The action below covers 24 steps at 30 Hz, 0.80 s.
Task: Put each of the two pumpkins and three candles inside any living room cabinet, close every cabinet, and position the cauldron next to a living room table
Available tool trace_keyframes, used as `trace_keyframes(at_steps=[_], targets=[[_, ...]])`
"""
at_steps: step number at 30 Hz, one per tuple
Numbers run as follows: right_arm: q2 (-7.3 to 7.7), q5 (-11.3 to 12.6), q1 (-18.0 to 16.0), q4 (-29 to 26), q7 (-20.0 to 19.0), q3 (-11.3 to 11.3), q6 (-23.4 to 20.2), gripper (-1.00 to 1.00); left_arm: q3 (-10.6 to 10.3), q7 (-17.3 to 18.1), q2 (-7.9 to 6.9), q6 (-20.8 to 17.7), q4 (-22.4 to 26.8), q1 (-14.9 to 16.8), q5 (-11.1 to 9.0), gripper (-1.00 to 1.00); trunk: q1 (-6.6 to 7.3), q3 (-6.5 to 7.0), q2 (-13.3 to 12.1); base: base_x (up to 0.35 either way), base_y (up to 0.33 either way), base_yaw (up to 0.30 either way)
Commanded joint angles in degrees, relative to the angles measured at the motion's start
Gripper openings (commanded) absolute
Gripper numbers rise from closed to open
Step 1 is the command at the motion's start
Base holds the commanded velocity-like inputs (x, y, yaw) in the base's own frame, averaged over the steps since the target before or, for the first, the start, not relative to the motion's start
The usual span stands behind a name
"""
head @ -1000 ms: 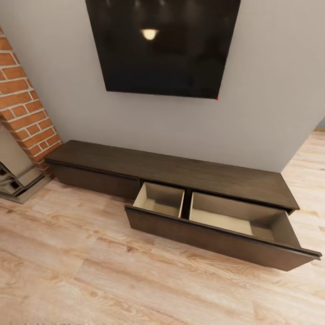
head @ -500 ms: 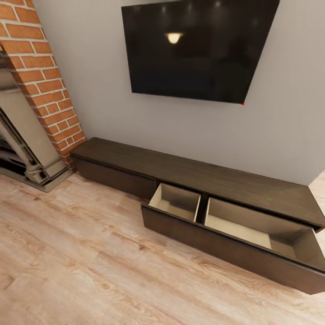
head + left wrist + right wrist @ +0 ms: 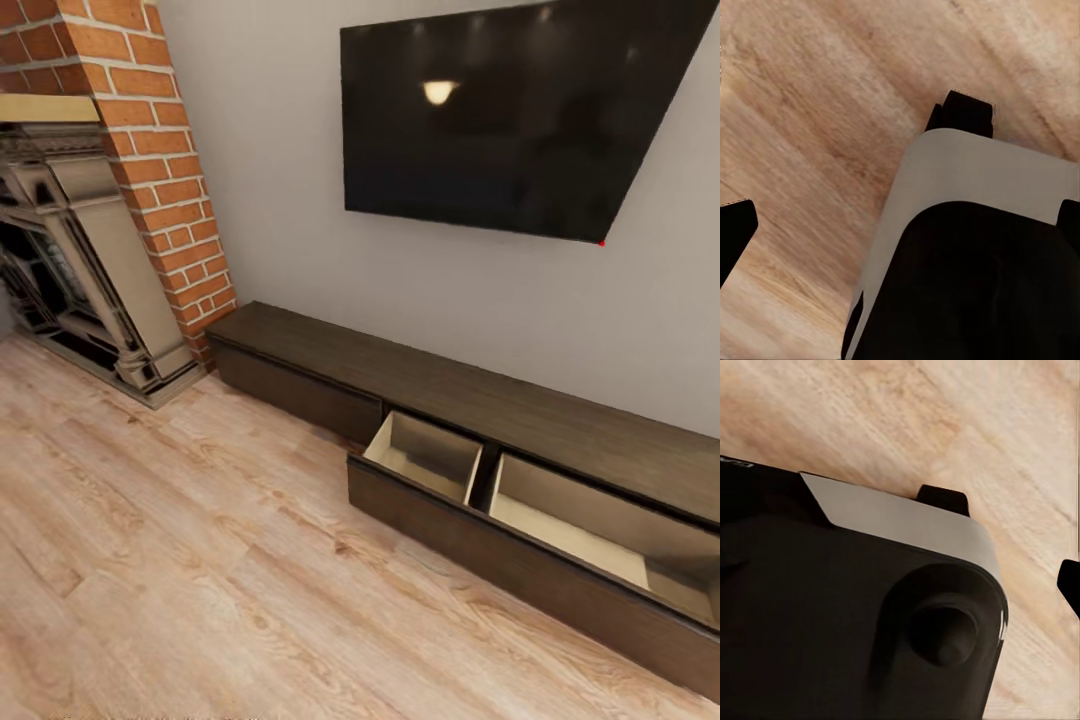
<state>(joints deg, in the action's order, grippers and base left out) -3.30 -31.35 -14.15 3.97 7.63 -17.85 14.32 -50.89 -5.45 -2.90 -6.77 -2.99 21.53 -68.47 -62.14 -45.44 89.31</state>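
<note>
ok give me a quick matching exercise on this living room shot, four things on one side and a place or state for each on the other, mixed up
Things:
1. cabinet drawer
2. television
3. brick column
4. fireplace

Place or state:
A. mounted on the grey wall
B. pulled open, pale beige inside
C. far left, standing on the wood floor
D. between the fireplace and the grey wall

Pairs: 1-B, 2-A, 3-D, 4-C

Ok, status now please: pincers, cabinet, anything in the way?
Pincers: cannot tell open or shut. Cabinet drawer pulled open, left front shut. Wood floor before it.
</note>
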Motion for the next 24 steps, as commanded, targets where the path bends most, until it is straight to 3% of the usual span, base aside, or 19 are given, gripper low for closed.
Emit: trace_keyframes(at_steps=[1, 20, 24], targets=[[0.02, -0.01, 0.00, -0.04, -0.02, 0.00, 0.00, 1.00, 0.02, -0.02, 0.00, 0.00, 0.00, 0.00, 0.00, 1.00, 0.00, 0.05, 0.00, 0.000, 0.000, 0.265], [-0.56, 0.18, 0.08, 0.12, 0.07, 0.00, 0.02, 1.00, 0.00, -0.01, 0.00, 0.00, 0.00, 0.00, 0.00, 1.00, 0.00, 1.06, 0.00, 0.000, 0.000, 0.265], [-0.48, 0.44, 0.08, 0.17, 1.52, 0.00, 0.01, 1.00, 0.01, 0.00, 0.00, 0.00, 0.00, 0.00, 0.00, 1.00, 0.00, 1.27, 0.00, 0.000, 0.000, 0.265]])
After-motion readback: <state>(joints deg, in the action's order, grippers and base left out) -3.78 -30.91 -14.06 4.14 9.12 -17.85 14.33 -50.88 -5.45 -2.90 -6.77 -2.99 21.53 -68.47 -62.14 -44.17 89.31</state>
